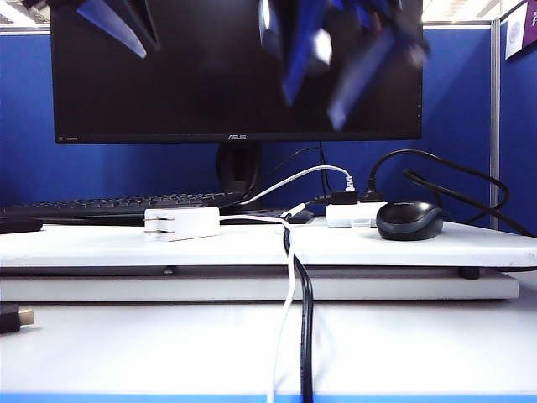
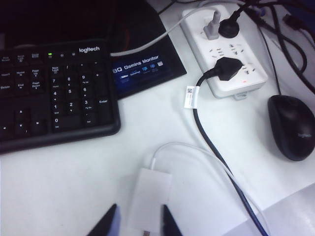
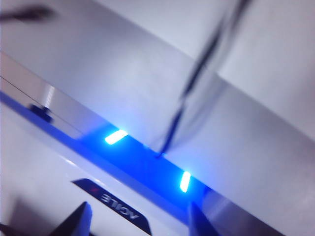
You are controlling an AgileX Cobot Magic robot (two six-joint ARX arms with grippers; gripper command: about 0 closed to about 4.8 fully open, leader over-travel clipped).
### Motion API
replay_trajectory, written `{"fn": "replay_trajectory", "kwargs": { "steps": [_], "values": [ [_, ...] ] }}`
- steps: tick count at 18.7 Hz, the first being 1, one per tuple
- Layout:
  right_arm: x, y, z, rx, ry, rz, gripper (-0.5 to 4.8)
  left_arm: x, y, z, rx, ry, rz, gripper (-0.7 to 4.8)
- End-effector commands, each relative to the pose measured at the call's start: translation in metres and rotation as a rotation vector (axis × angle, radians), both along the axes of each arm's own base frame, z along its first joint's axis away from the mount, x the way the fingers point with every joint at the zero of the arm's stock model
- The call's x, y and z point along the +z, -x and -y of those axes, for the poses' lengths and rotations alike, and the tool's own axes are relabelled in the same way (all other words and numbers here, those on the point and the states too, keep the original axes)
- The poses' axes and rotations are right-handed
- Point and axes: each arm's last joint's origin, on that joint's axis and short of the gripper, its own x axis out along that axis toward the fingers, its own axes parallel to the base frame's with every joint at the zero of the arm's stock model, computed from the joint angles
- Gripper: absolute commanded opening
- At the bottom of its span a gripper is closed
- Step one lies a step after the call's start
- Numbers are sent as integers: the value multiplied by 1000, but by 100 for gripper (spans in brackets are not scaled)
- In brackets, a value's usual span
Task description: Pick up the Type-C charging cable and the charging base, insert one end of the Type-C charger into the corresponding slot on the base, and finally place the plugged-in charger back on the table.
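Observation:
The white charging base [image 1: 180,224] lies on the raised board of the table [image 1: 126,344], near the keyboard. The thin white Type-C charging cable [image 1: 289,311] runs from the base's right end over the board's edge toward the front; I cannot tell whether it is plugged in. My left gripper [image 2: 140,206] hangs above the base [image 2: 150,194], dark fingers apart, and shows as a blur [image 1: 117,25] high in the exterior view. The cable [image 2: 197,150] loops beside the base. My right gripper [image 3: 140,221] is open over the table's front edge, blurred [image 1: 336,59] in the exterior view.
A thick black cable [image 1: 306,336] runs alongside the white one. A black keyboard [image 2: 54,93], a black mouse [image 2: 293,128] and a white power strip [image 2: 231,54] with plugs surround the base. The monitor [image 1: 235,67] stands behind. Blue lights [image 3: 115,136] glow at the table's front edge.

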Motion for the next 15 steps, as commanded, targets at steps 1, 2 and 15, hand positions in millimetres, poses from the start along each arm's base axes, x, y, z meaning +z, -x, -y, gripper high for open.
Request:
{"fn": "replay_trajectory", "kwargs": {
  "steps": [1,2,15],
  "values": [
    [-50,0,-16,28,-31,-222,260,0,4,-2,3,-11,-19,115],
    [-51,2,-20,40,-30,-219,260,0,4,-2,3,-11,-19,115],
    [-76,23,-48,236,97,-233,-1,17,36,-16,20,-12,-16,-5]
  ]
}}
